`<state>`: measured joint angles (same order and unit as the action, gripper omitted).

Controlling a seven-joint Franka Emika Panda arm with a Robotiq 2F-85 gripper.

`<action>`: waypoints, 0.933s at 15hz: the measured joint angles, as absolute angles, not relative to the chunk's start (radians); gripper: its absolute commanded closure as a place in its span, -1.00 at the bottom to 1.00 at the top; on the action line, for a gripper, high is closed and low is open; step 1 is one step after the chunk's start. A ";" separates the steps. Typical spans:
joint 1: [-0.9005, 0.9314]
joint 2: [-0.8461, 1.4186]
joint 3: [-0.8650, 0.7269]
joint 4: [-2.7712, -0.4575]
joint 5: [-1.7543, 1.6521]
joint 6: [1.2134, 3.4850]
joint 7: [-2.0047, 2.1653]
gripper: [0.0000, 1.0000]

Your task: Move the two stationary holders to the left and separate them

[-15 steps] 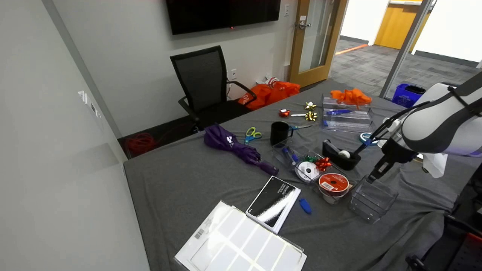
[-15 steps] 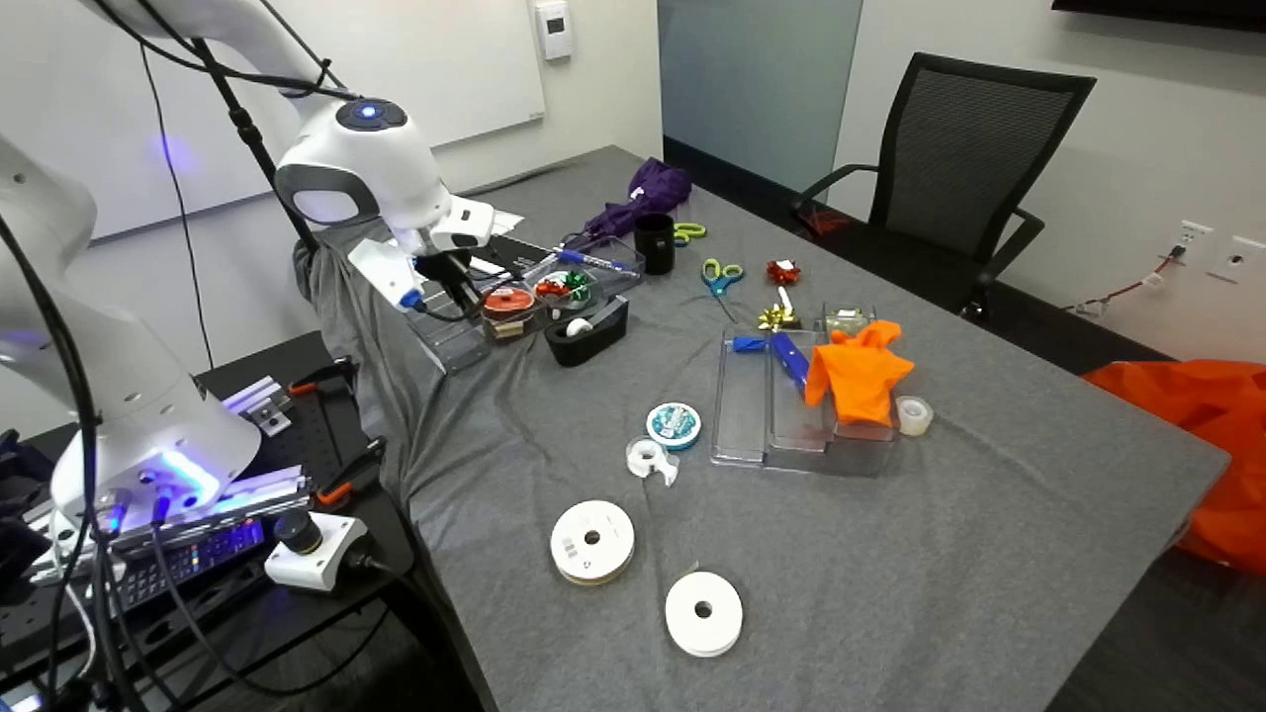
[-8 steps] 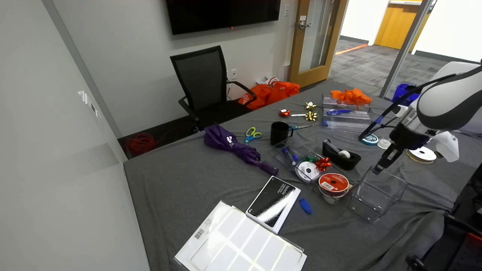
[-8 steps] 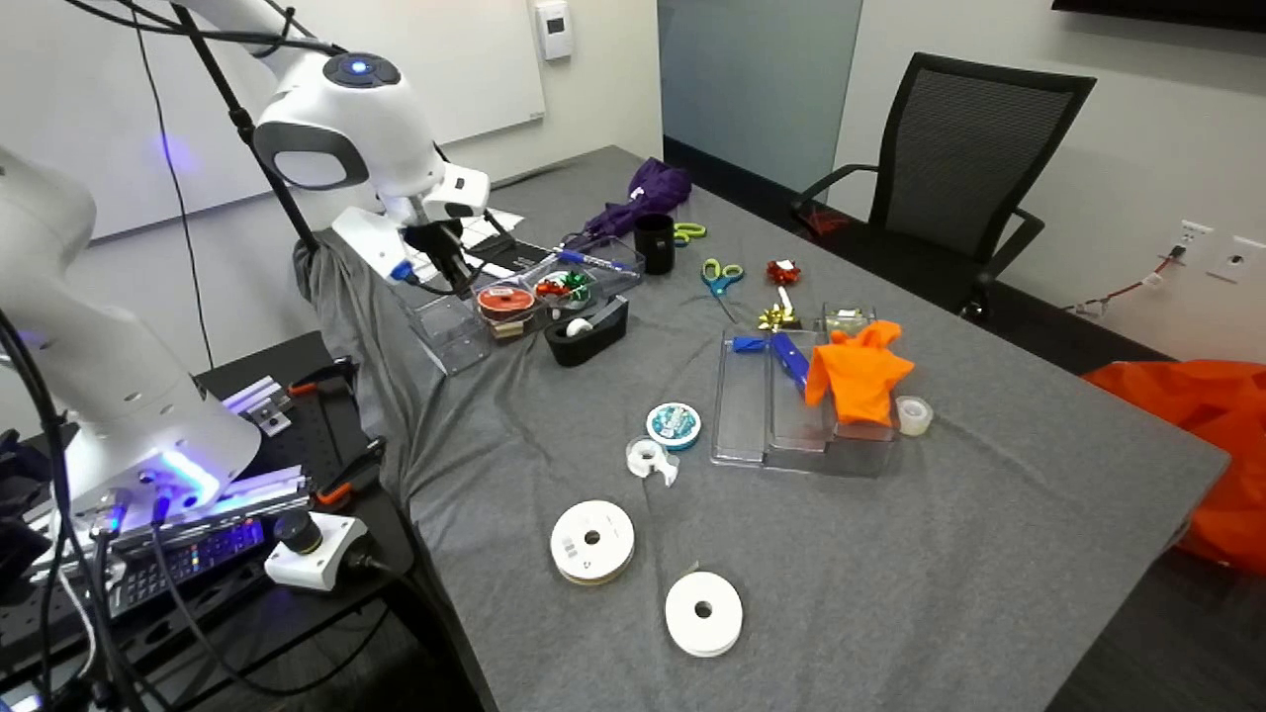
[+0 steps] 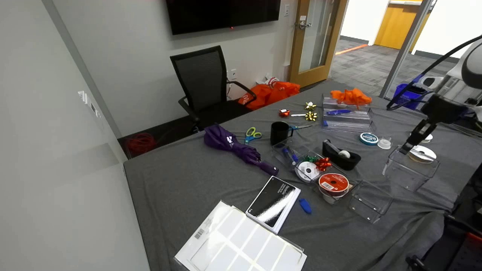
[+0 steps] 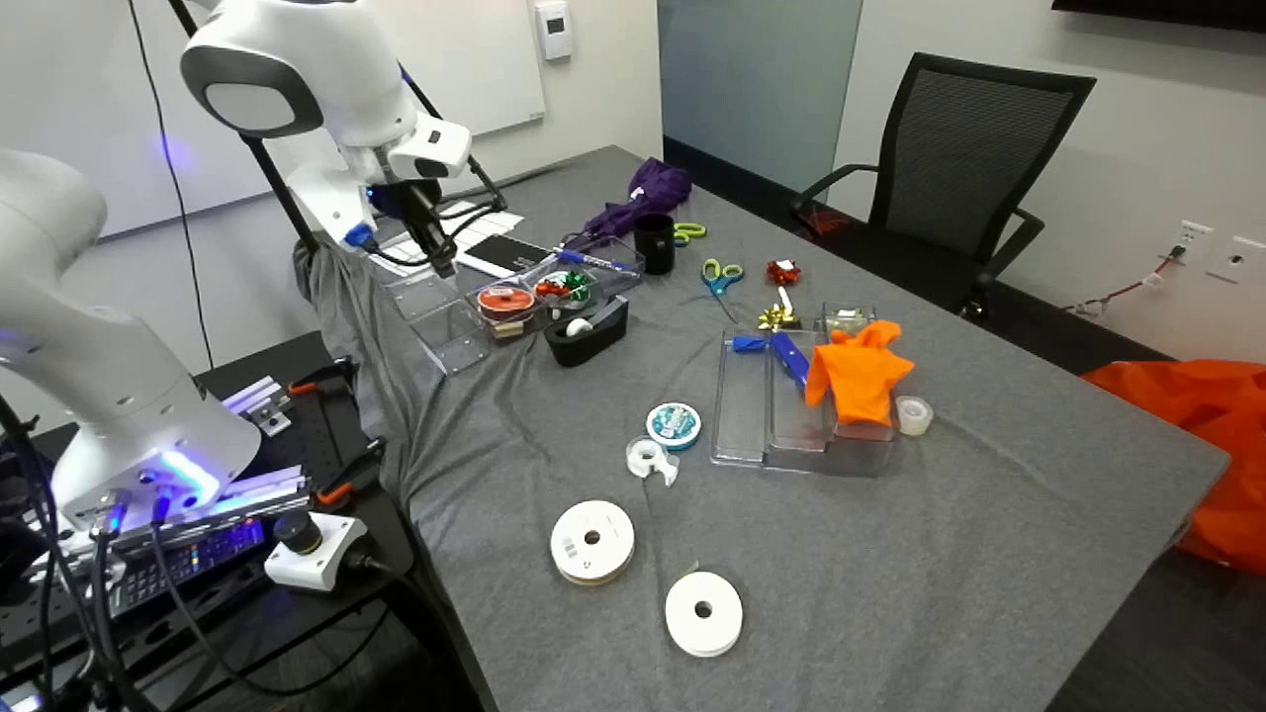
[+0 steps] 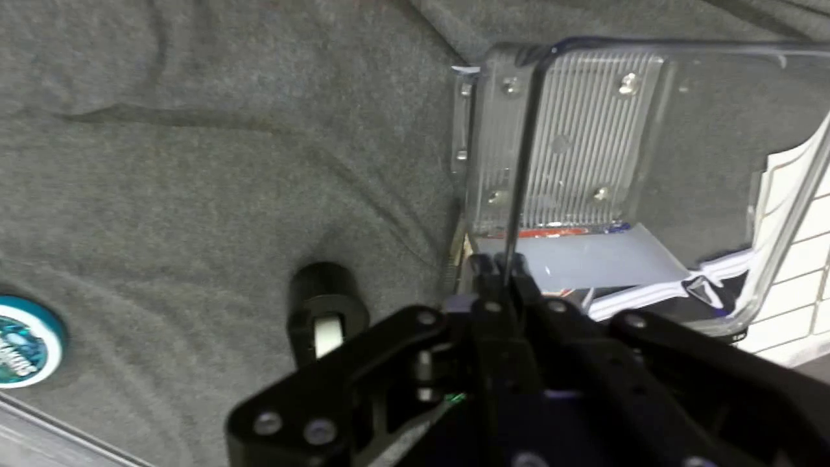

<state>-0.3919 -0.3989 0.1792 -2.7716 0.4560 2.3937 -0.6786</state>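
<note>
A: What's new?

B: The stack is undone. In an exterior view the raised holder (image 5: 411, 172) is apart from the resting holder (image 5: 371, 203), with bare bench (image 5: 188, 180) showing between; the overlap visible there half a second ago is gone.

A: Meaning?

B: Judgement: separating looks nearly done, setting down isn't. Next move likely calls for a free patch and a level lowering. Whose left the sentence means, can't tell.

A: State of the tool?

B: Tool (image 5: 405, 149) is narrow, pinching one wall of the raised holder at the rim. Wrist view agrees — the wall's edge runs straight in between the fingertips.

A: How does it hang?

B: Below the tool, opening up, roughly upright. Seems off the bench; height uncertain. A one-wall pinch could let it tip at touchdown.

A: And its partner?

B: Resting holder stands on the bench, lower than the tool and apart from it, ungripped. Near the red-topped spool (image 5: 334, 182) — whether it touches what carries that spool, can't tell.
</note>
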 measured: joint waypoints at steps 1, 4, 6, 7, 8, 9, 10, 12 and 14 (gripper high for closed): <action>-0.419 -0.405 0.163 -2.772 0.440 2.393 -0.683 0.98; -0.499 -0.391 0.118 -2.774 0.391 2.404 -0.708 0.98; -0.540 -0.352 0.110 -2.776 0.361 2.453 -0.709 0.98; -0.554 -0.329 0.110 -2.777 0.346 2.485 -0.708 0.98; -0.564 -0.303 0.110 -2.777 0.334 2.519 -0.706 0.98; -0.571 -0.277 0.111 -2.777 0.321 2.555 -0.701 0.92; -0.575 -0.252 0.112 -2.777 0.311 2.589 -0.693 0.92; -0.577 -0.217 0.113 -2.776 0.303 2.628 -0.687 0.92; -0.577 -0.208 0.114 -2.775 0.303 2.633 -0.687 0.92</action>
